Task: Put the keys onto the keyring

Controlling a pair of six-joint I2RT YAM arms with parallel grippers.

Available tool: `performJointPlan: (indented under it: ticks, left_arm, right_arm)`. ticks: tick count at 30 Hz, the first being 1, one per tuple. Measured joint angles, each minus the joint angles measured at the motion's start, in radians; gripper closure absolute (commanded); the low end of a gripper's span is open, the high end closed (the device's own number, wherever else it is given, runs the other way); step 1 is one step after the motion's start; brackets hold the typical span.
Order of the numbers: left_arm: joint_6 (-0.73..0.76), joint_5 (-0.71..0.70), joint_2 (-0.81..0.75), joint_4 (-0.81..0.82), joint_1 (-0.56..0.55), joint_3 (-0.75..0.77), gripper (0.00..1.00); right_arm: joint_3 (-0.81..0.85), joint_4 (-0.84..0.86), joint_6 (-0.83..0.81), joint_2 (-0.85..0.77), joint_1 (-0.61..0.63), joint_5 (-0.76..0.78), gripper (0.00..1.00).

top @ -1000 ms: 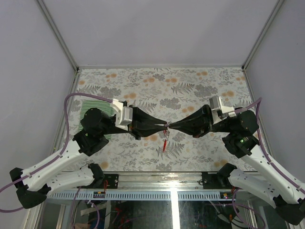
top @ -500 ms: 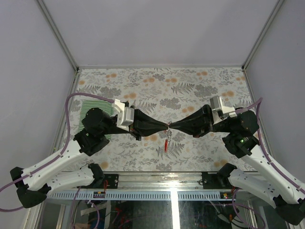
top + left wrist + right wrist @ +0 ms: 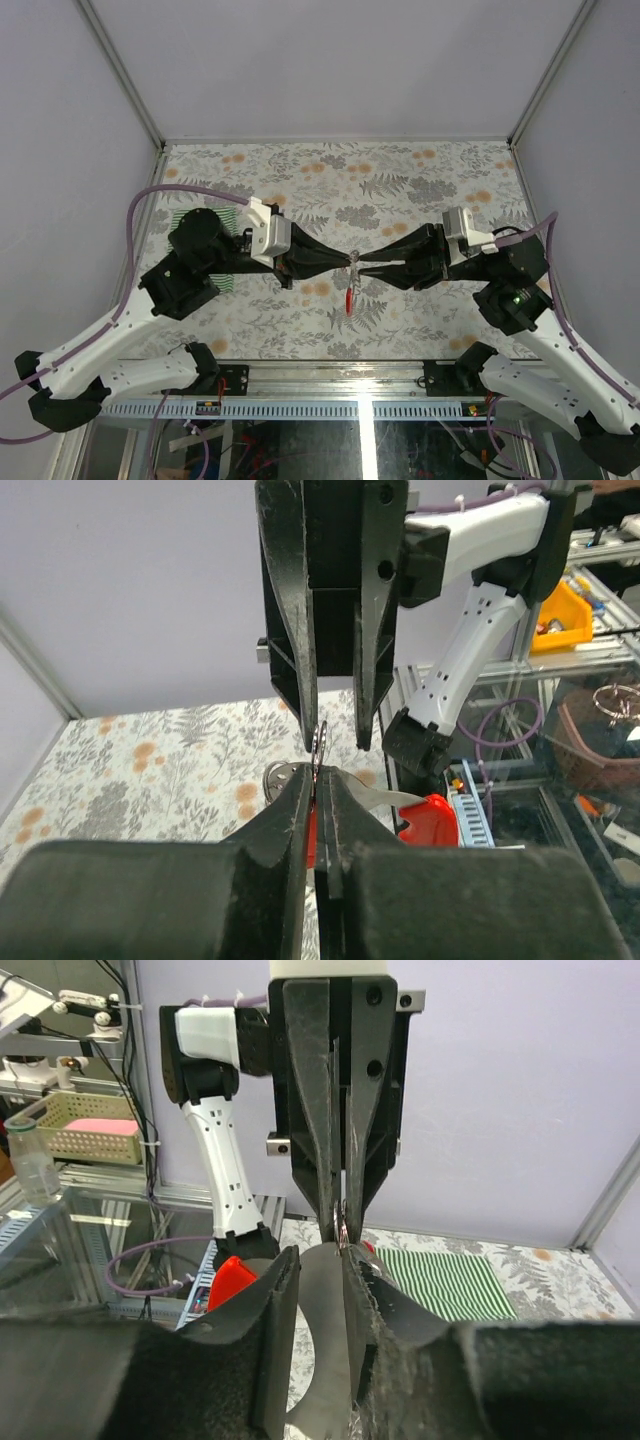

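My left gripper (image 3: 345, 263) is shut on a small silvery keyring (image 3: 320, 742), which stands up out of its tips (image 3: 322, 778) above the table's middle. A silvery metal blade with a red plastic end (image 3: 348, 300) hangs from the ring; it also shows in the left wrist view (image 3: 432, 820) and the right wrist view (image 3: 232, 1280). My right gripper (image 3: 362, 265) faces the left one tip to tip. Its jaws stand apart (image 3: 318, 1255) on either side of the ring (image 3: 343, 1228), and the blade shows through the gap. Keys with green, black or blue tags are out of view.
A green-and-white striped cloth (image 3: 226, 283) lies at the left under the left arm, also in the right wrist view (image 3: 450, 1280). The floral table cover (image 3: 400, 180) runs to grey walls at the back and sides. Metal frame posts stand at the back corners.
My right gripper's jaws have parted; they looked shut before. The left arm has turned at the wrist. The ring and red piece stay at the same spot.
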Motion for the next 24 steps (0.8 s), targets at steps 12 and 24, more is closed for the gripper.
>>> performJointPlan:
  ticks: [12, 24]
  left_arm:
    - [0.210, -0.074, 0.153, -0.558, 0.000, 0.359, 1.00]
    - [0.336, -0.179, 0.381, -1.040, 0.000, 0.611, 1.00]
  right_arm:
    - [0.108, -0.326, -0.187, -0.011, 0.000, 0.098, 0.65]
    - [0.095, -0.415, -0.240, 0.025, 0.000, 0.128, 0.62]
